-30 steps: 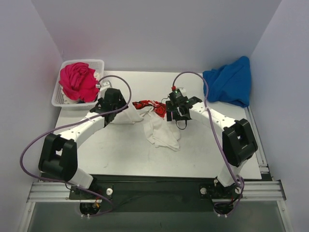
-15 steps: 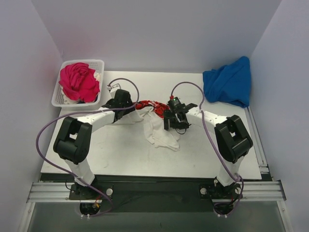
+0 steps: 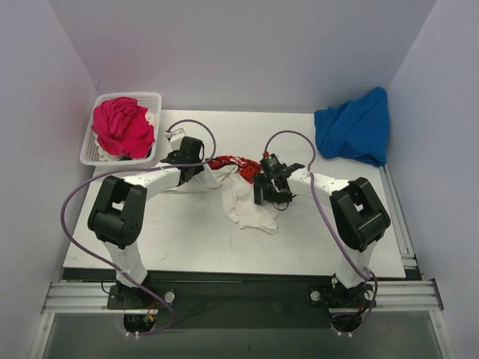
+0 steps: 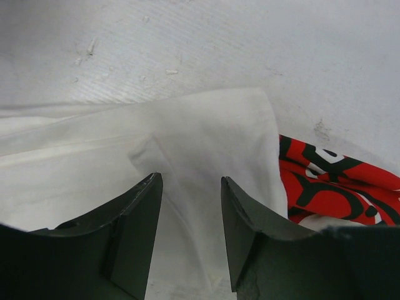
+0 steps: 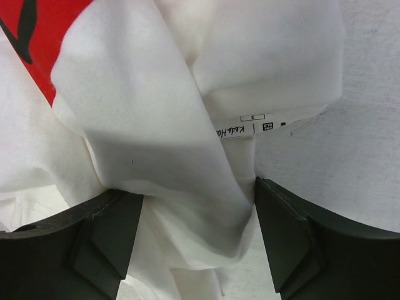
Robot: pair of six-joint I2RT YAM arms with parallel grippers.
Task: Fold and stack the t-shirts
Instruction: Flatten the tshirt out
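Nearer than the white t-shirt [image 3: 251, 209], a broad stretch of matte, scuffed counter [image 3: 187, 247] runs open to its front edge. The shirt is soft, crumpled cloth, one limp lobe sagging forward, its red print [image 3: 228, 162] bunched at the back. At its left edge the left hand [image 4: 189, 181] is released, dark wedge fingers apart over a flat corner. At its right side the right hand [image 5: 199, 190] is spread wide, a thick fold with a small label [image 5: 250, 128] lying between the fingers. Beyond it to the right a blue t-shirt [image 3: 355, 134] slumps by the wall; beyond it to the left a magenta t-shirt [image 3: 121, 126] mounds in a white lattice basket [image 3: 88, 155]
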